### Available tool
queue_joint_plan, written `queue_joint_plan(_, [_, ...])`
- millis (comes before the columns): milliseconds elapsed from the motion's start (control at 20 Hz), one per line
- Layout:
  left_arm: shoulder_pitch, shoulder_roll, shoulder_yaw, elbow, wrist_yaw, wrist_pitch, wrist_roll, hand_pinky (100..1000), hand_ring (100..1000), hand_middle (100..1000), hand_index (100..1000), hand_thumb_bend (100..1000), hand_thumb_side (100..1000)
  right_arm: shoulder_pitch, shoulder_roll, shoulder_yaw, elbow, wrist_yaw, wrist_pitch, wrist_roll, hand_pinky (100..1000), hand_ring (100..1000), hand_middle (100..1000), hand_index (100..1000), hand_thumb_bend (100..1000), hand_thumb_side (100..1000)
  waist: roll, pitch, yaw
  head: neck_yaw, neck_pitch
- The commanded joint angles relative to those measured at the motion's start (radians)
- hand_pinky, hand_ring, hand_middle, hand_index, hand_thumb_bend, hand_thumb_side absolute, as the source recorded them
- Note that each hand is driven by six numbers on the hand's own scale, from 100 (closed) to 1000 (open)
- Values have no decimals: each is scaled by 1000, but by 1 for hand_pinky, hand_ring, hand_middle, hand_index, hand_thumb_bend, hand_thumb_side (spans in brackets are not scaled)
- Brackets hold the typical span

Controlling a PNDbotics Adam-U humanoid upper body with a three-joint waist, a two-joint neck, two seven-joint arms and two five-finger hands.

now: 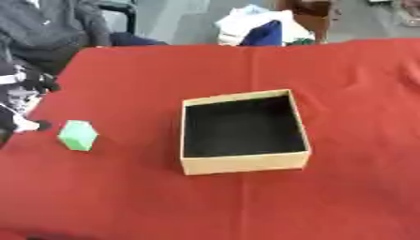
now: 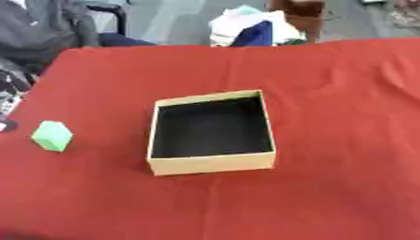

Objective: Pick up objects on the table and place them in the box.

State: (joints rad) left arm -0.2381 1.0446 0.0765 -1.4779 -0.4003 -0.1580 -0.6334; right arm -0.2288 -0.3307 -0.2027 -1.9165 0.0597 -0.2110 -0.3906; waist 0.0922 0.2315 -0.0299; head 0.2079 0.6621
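Sitting left of the unmarked box (image 1: 244, 163), a plain green block (image 1: 78, 135).

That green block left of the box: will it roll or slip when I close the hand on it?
The green block has flat faces and corners, so it probably won't roll. It looks small and likely light, so a nudge may slide or tip it on the red cloth. The left hand hovers near it; its fingers stand wide open.

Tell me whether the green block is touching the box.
Apart. The left eye view shows the green block lying on the red tablecloth to the left of the box, with a plain strip of cloth between them.
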Motion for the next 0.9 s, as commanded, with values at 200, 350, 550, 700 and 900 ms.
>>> queue_joint_plan(200, [-11,15,-24,33,-48,-2,-6,852,832,798,882,524,254,-12,-25,-3,-9,-2,-1,1,634,741,767,865,100,537,-1,-14,-3,-3,-14])
queue_joint_plan(350, [-24,11,-37,59,-85,-6,9,862,846,807,883,544,242,-13,-24,-3,-8,-2,-1,1,634,741,766,865,100,536,-2,-13,-6,-2,-17])
queue_joint_plan(550, [-47,2,-61,102,-147,-24,44,878,866,815,885,551,214,-13,-21,-2,-8,-4,0,1,634,741,766,866,100,538,-1,-10,-9,0,-17])
queue_joint_plan(700, [-61,-8,-75,135,-180,-41,67,884,873,818,885,553,205,-14,-21,-2,-8,-4,0,1,633,741,766,866,100,538,-1,-8,-12,0,-18])
queue_joint_plan(900, [-91,-31,-92,182,-216,-63,105,889,878,821,885,550,196,-14,-18,-1,-8,-5,-1,0,633,741,766,866,100,539,0,-6,-14,1,-21])
